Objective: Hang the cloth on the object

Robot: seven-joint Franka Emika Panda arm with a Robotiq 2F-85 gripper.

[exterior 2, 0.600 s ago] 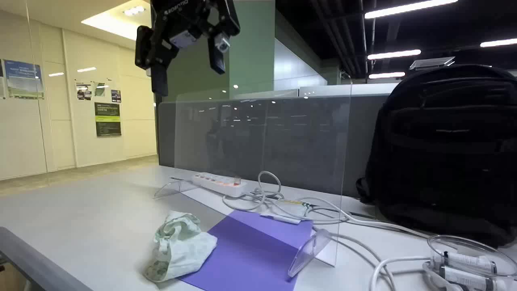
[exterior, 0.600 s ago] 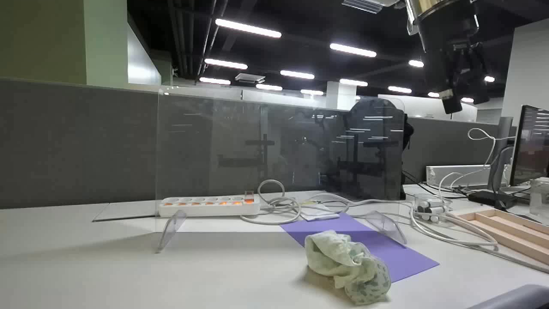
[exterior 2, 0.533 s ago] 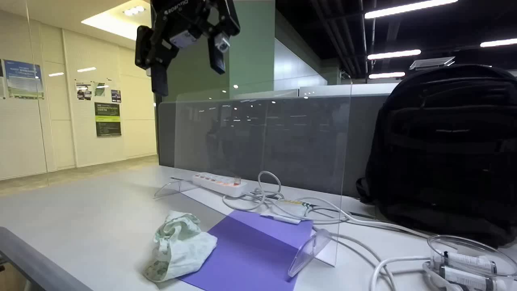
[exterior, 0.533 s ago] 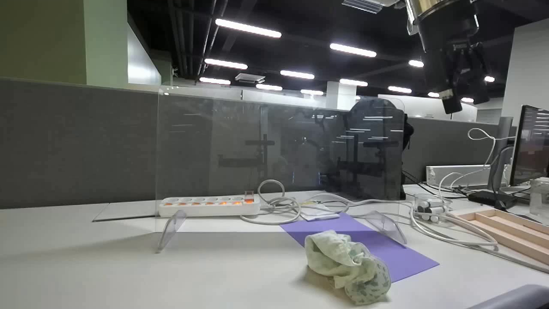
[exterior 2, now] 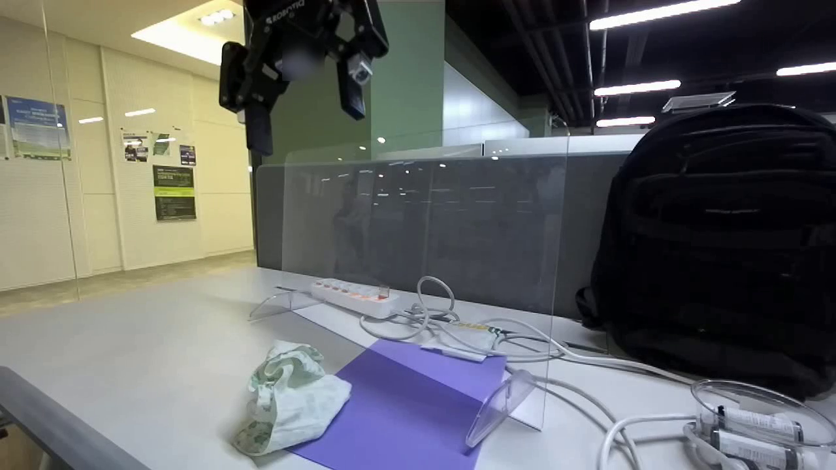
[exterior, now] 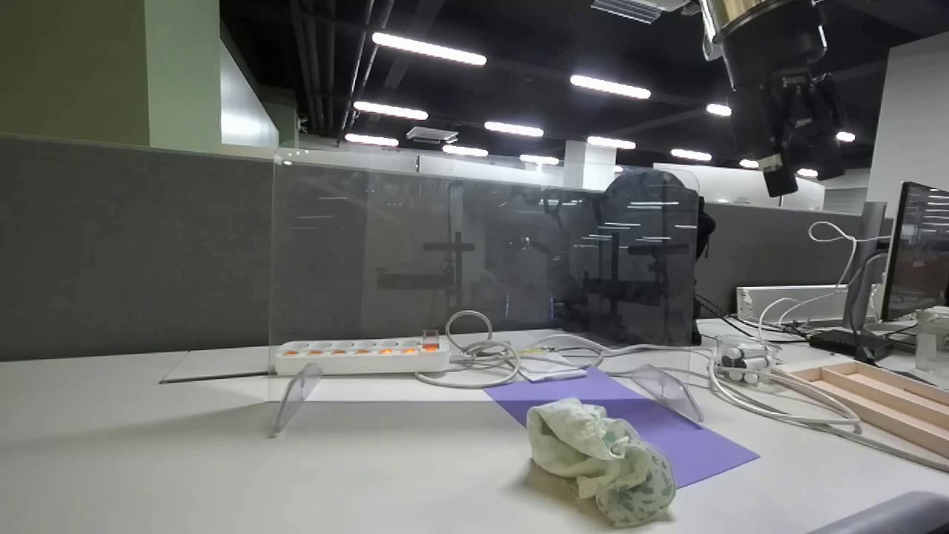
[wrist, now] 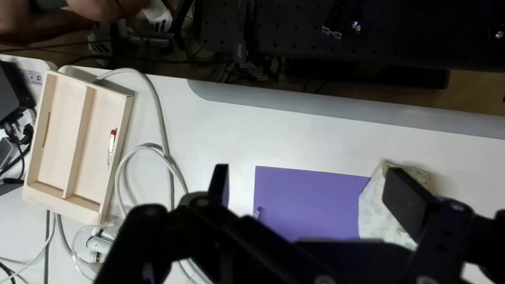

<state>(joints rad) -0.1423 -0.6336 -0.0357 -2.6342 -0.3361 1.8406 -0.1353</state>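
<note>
A crumpled pale green leaf-patterned cloth (exterior: 600, 460) lies on the white table, partly on a purple sheet (exterior: 697, 449). The cloth also shows in an exterior view (exterior 2: 290, 401) and in the wrist view (wrist: 375, 209), partly hidden behind a finger. A clear upright panel (exterior: 482, 252) stands on two clear feet behind the cloth; it also shows in an exterior view (exterior 2: 424, 222). My gripper (exterior 2: 305, 117) is high above the table, open and empty, fingers pointing down. It also shows in an exterior view (exterior: 803, 170) and in the wrist view (wrist: 309, 177), with its fingers wide apart.
A white power strip (exterior: 363, 357) and looped cables (exterior: 489, 363) lie behind the panel. A wooden tray (wrist: 79, 142) and a clear cup with small bottles (exterior 2: 757, 424) stand at one side. A black backpack (exterior 2: 725, 254) and a monitor (exterior: 919, 252) stand farther back.
</note>
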